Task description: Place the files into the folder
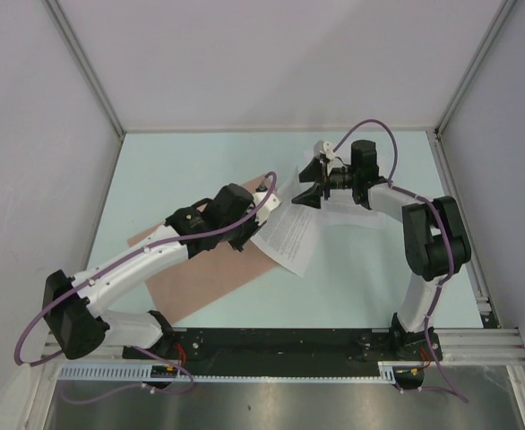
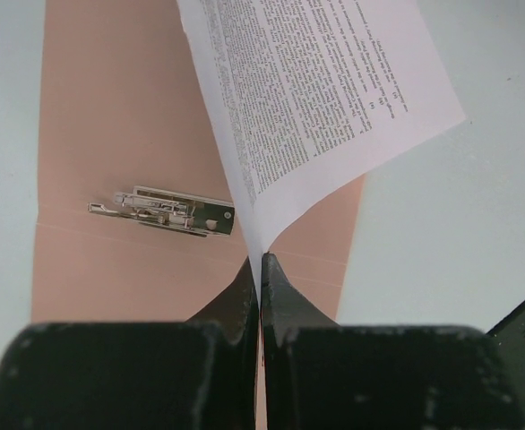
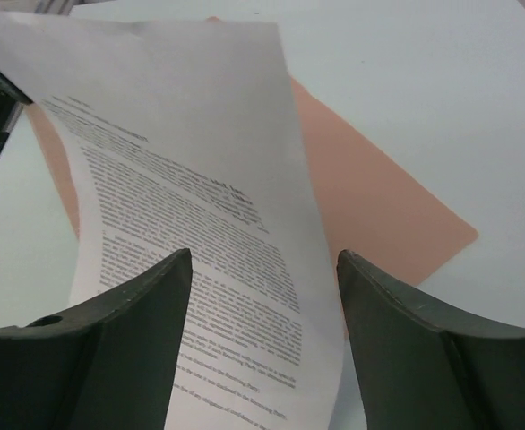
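Sheet (image 2: 325, 90) pinched in the closed left pincer (image 2: 261, 260) should be gripped next by the wide-open, empty right pincer (image 3: 264, 260).

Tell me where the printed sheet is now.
The printed sheet is central in the top view, pinched at one edge by the left gripper, overhanging the folder's right edge, with the open right gripper just beyond it.

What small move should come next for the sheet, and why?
Probably the right gripper should close on the sheet. The left gripper is shut on the sheet's edge, and the sheet hangs curled, partly beyond the folder's side. The right gripper is open near the sheet and holds nothing.
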### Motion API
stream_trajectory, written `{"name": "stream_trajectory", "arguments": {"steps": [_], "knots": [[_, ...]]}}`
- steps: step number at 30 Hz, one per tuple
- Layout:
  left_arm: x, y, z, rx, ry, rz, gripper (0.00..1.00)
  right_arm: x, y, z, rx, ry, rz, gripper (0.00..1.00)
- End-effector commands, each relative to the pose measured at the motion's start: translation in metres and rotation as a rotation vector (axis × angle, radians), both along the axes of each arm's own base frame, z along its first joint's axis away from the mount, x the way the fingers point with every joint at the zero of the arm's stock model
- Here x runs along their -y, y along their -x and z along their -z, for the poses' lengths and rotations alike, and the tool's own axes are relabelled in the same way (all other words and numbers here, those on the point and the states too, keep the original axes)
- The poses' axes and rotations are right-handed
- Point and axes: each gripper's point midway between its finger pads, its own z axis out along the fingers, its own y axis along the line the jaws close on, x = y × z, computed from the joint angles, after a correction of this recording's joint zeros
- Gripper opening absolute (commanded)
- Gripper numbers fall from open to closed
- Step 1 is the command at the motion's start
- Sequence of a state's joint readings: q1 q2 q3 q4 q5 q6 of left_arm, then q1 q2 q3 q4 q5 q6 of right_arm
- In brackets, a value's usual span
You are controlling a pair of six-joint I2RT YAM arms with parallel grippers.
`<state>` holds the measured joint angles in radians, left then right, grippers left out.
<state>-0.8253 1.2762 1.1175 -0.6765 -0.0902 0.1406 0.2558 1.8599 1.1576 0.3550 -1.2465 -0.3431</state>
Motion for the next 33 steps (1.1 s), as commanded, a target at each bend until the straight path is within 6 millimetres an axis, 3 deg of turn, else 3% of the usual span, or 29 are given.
{"name": "stream_trajectory", "arguments": {"steps": [1, 3, 5, 8, 14, 16, 17, 18, 20, 21, 23, 24, 27, 33], "knots": [[-0.004, -0.008, -0.025, 0.078, 0.015, -0.016, 0.00, -0.015, 0.015, -0.016, 0.047, -0.037, -0.116, 0.65], [-0.006, -0.010, -0.026, 0.087, 0.012, -0.032, 0.00, -0.015, 0.016, -0.016, 0.029, -0.043, -0.124, 0.53], [-0.011, -0.011, -0.023, 0.087, -0.011, -0.047, 0.00, -0.013, 0.015, -0.015, 0.020, -0.042, -0.122, 0.48], [-0.014, -0.015, -0.020, 0.093, -0.030, -0.076, 0.00, -0.011, 0.016, -0.018, -0.008, -0.046, -0.120, 0.20], [-0.026, -0.036, -0.004, 0.048, -0.020, -0.242, 0.01, -0.003, 0.017, -0.004, -0.090, 0.007, -0.062, 0.20], [-0.037, -0.048, 0.005, 0.017, -0.015, -0.309, 0.02, -0.002, 0.017, 0.001, -0.113, 0.023, -0.044, 0.14], [-0.038, -0.052, 0.005, 0.007, 0.003, -0.347, 0.06, -0.003, 0.016, 0.000, -0.120, 0.022, -0.038, 0.02], [-0.044, -0.060, 0.009, -0.004, 0.002, -0.386, 0.23, -0.004, 0.012, 0.001, -0.127, 0.028, -0.013, 0.00], [-0.046, -0.070, 0.003, -0.002, 0.030, -0.444, 0.45, -0.009, 0.003, 0.001, -0.175, 0.035, 0.055, 0.00], [-0.056, -0.079, 0.001, 0.017, 0.020, -0.501, 0.62, -0.011, -0.001, 0.003, -0.198, 0.036, 0.082, 0.00], [-0.067, -0.089, -0.001, 0.015, 0.030, -0.618, 0.71, -0.008, -0.015, 0.010, -0.266, 0.038, 0.165, 0.00], [-0.081, -0.096, -0.002, 0.007, 0.041, -0.680, 0.95, -0.003, -0.022, 0.013, -0.296, 0.036, 0.199, 0.00], [-0.099, -0.106, -0.001, -0.011, 0.134, -0.793, 1.00, -0.002, -0.028, 0.031, -0.476, 0.057, 0.230, 0.00], [-0.112, -0.106, 0.015, -0.134, 0.367, -0.876, 0.96, -0.018, -0.026, 0.061, -0.598, 0.119, 0.188, 0.00]]}}
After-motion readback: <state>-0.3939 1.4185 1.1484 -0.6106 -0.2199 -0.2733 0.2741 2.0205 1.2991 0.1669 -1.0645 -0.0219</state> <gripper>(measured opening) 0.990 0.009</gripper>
